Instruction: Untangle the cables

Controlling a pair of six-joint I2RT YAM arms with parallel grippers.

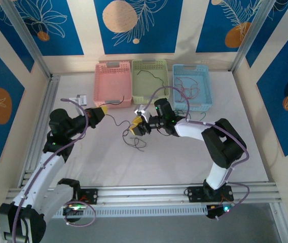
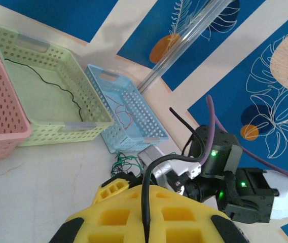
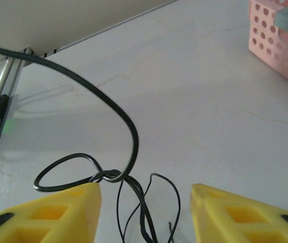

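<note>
Black cable (image 2: 144, 197): pinched in left gripper (image 1: 103, 112), jaws together on it
Right gripper (image 3: 146, 212): jaws apart
Knot (image 3: 111, 175): in the gap between right jaws, against one fingertip

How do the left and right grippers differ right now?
The left gripper is shut on a black cable; the right gripper stands open, thin cables lying between its fingers. The left gripper sits just in front of the pink basket; the right gripper is nearer mid-table. Both have yellow fingers.
</note>
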